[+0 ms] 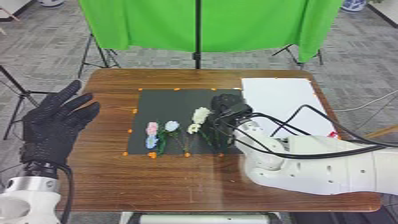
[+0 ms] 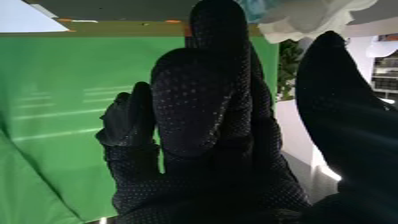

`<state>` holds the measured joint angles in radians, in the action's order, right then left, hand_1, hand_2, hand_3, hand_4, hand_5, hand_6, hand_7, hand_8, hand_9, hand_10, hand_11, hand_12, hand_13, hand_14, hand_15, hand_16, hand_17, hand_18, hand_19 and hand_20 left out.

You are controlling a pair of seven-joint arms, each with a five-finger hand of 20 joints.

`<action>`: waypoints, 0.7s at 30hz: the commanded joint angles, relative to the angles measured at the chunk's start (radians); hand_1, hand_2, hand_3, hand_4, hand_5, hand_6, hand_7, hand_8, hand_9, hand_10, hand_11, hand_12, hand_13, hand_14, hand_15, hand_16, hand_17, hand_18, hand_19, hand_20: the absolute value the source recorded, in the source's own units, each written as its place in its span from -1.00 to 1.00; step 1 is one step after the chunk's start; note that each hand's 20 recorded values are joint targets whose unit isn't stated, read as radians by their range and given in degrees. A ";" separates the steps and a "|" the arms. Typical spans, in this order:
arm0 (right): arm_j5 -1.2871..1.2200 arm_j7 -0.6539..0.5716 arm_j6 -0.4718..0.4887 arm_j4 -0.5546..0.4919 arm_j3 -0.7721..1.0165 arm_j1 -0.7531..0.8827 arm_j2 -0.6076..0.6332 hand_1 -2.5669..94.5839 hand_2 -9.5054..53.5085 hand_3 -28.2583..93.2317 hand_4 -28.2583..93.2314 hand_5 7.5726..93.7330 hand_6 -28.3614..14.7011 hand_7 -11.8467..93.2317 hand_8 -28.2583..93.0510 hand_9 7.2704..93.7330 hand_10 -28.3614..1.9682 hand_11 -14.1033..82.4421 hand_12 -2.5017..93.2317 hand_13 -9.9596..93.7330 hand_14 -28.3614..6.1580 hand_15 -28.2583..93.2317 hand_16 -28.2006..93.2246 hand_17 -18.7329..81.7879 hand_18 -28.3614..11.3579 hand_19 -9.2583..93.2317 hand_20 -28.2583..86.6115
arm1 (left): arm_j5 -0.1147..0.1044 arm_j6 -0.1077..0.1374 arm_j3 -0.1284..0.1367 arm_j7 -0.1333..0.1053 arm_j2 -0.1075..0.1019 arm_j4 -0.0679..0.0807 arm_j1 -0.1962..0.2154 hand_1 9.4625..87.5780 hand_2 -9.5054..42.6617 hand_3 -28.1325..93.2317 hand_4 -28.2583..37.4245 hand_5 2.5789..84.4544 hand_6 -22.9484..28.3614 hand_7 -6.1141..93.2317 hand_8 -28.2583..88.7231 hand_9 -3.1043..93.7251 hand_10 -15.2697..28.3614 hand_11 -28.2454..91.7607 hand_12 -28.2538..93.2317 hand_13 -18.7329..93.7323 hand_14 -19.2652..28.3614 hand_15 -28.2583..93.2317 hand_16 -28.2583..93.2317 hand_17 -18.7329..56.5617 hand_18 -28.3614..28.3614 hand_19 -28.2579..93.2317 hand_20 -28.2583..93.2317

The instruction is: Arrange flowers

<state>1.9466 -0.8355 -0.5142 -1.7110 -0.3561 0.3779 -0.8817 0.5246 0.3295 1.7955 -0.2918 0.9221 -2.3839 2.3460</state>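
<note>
At a brown wooden table (image 1: 178, 195), over the left edge: the left hand (image 1: 51, 125). Hangs released, with fingers extended. Toward the middle, flowers laid out on a black mat (image 1: 169, 100) dotted with orange markers along its border. Starts at left with a blue bloom (image 1: 151, 142), with a pink bloom (image 1: 153, 128) just beyond; continues rightward with a pale blue bloom (image 1: 171, 126) and two cream blooms (image 1: 202, 112), one just past the other. Beside these, over the right part of the mat: the right hand (image 1: 229, 105). Is partly closed in the wrist view, with fingers mostly straight and thumb apart, close to a white ruffled bloom (image 2: 311, 15); cannot tell about contact. At right, a white sheet (image 1: 275, 95), partly under the right arm. Beyond the table, a green cloth (image 1: 142, 25).
</note>
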 commanded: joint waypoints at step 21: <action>-0.670 0.360 0.019 -0.342 1.331 0.981 0.281 -0.60 -0.47 0.82 -0.93 0.11 0.12 -0.46 -0.74 0.20 -0.40 -0.29 -0.65 0.21 -0.37 0.38 -0.37 -0.31 -0.74 0.45 -0.18 | -0.039 0.005 0.055 -0.165 0.029 0.034 0.163 -0.88 -0.30 0.70 -1.00 -0.16 0.23 -0.63 -0.66 -0.29 0.58 -0.09 -0.36 -0.20 1.00 0.46 -0.71 -0.65 0.90 0.55 -0.27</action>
<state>1.4289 -0.5694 -0.4577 -2.0169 0.3638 0.8992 -0.6367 0.4960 0.3426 1.8413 -0.4384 0.9299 -2.3771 2.4725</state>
